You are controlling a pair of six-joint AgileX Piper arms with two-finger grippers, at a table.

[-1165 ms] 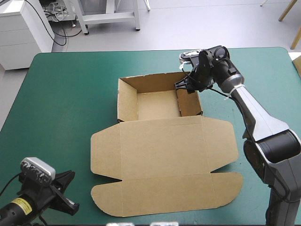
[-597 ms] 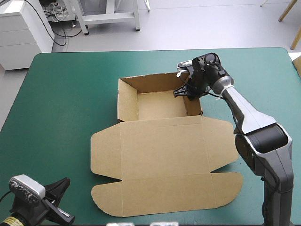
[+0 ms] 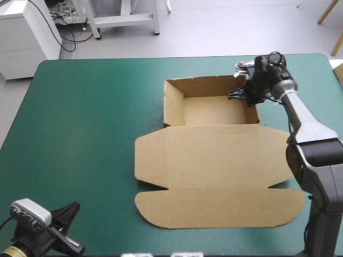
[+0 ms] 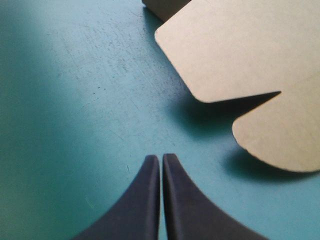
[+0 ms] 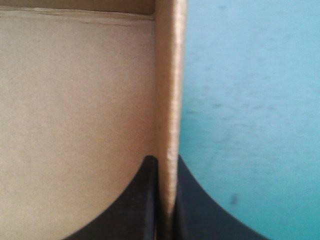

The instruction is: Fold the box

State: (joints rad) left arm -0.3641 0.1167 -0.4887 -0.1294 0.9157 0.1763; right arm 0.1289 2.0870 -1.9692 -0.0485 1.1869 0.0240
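Note:
The brown box (image 3: 214,160) stands as an open tray with its walls up, right of the table's middle. Its lid (image 3: 220,206) lies flat toward the near edge. My right gripper (image 3: 247,97) is shut on the tray's right wall (image 5: 170,95), one black finger inside the tray and one outside. The tray floor (image 5: 75,100) fills the view beside that wall. My left gripper (image 3: 71,227) sits low at the near left corner, shut and holding nothing (image 4: 161,162). Ahead of it lie the lid's two rounded left flaps (image 4: 235,45).
Bare teal-green cover (image 3: 80,134) spreads over the left third of the table. The table's right edge (image 3: 335,91) is close to the box and the right arm. A narrow strip of cover lies between the lid and the near edge.
The right gripper has dragged the whole box to the right, holding its right wall. The left arm drew back toward the near left corner earlier and now rests there.

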